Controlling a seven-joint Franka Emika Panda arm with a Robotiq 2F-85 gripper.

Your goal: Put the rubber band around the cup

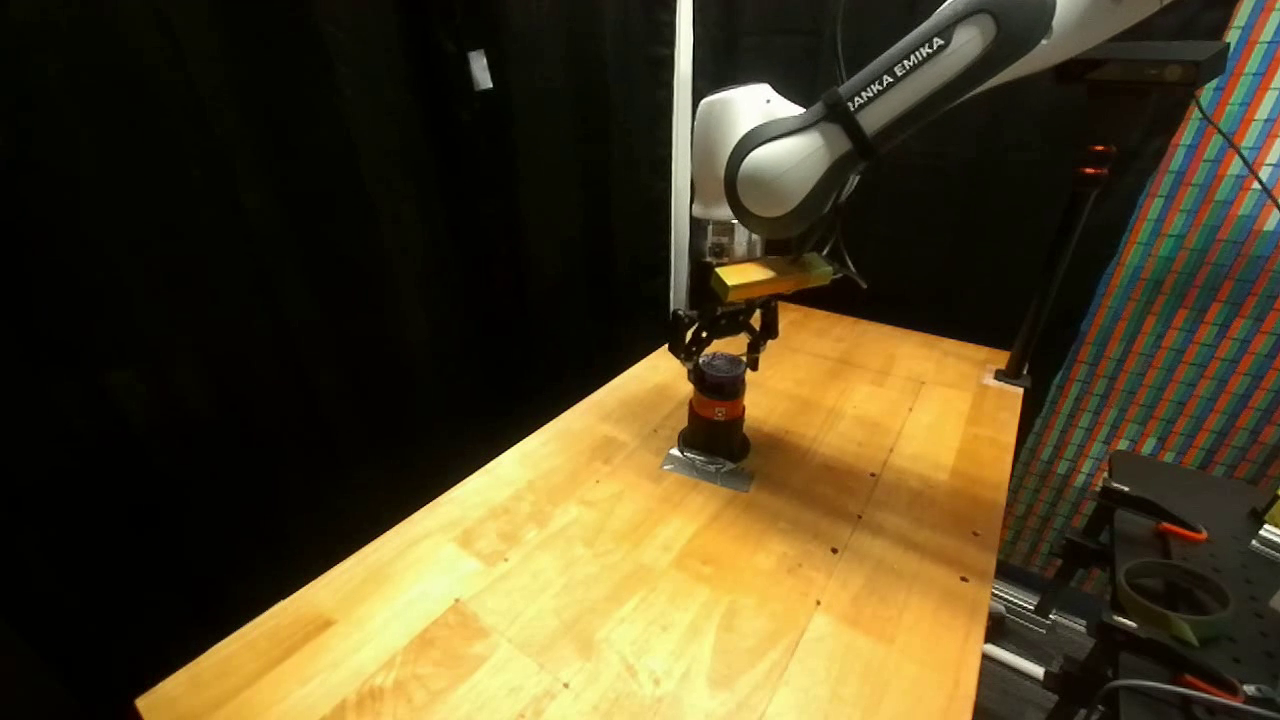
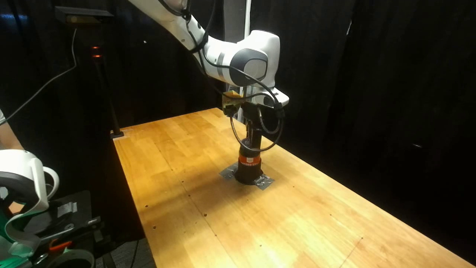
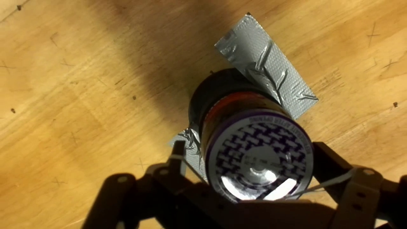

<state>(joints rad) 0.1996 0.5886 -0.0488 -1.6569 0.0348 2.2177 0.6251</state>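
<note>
Above the desk (image 3: 79, 79), your end effector (image 3: 249, 144) stands spread in the wrist view: one finger (image 3: 179, 148) at left, the cup (image 3: 259, 149) upright between, another at right. The rubber band (image 3: 332, 180) looks strung; settling it round the cup and releasing seem left.

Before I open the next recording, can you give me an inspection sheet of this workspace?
Surface: wooden tabletop with small dark spots; silver tape overlaps the dark base.
Job's things: cup upright over the base; rubber band strung on the fingers of the hand; whether it encircles the cup, cannot tell.
Clutter: roll and orange-tipped item on a dark side stand.
Hand: open, fingers on either side of the cup's top.
Cables: dark cable loops from the arm, passing in front of the cup in an exterior view.
Surroundings: black curtains, multicoloured hanging; what looks like a person's arm at an exterior view's edge.
</note>
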